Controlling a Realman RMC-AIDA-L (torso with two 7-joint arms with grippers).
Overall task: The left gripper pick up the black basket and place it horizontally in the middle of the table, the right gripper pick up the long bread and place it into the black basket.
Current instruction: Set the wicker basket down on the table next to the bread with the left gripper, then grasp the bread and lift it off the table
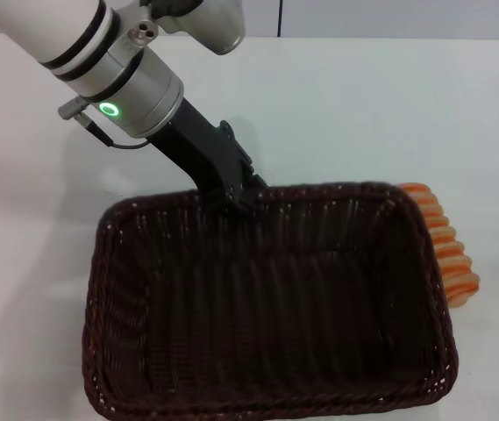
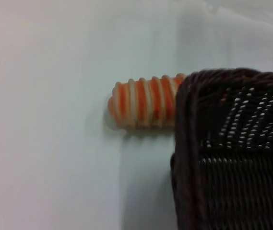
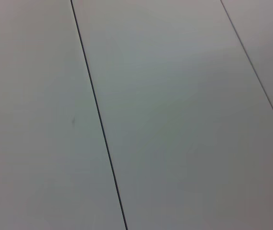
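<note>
Left gripper (image 1: pixel 236 200) at the far rim of the black basket (image 1: pixel 267 307), about 12 o'clock on the basket, a bit toward 11. Black claw opening a little on the braided rim, letting go of it. Silver arm with a green ring light (image 1: pixel 109 110) slanting up toward 10 o'clock.

Black basket big and dark, sitting low in the head view, long side running from 9 o'clock to 3 o'clock, nothing inside. Seems tipped a little, but cannot tell for sure if lifted off the table (image 1: pixel 363 114).

Long bread (image 1: pixel 442 241) outside the basket at 3 o'clock, right up against the basket's short wall, partly hidden behind it. Orange and tan stripes clear in the left wrist view, poking out by the basket's corner.

Right gripper out of sight; only flat grey panels with thin dark lines in the right wrist view.
</note>
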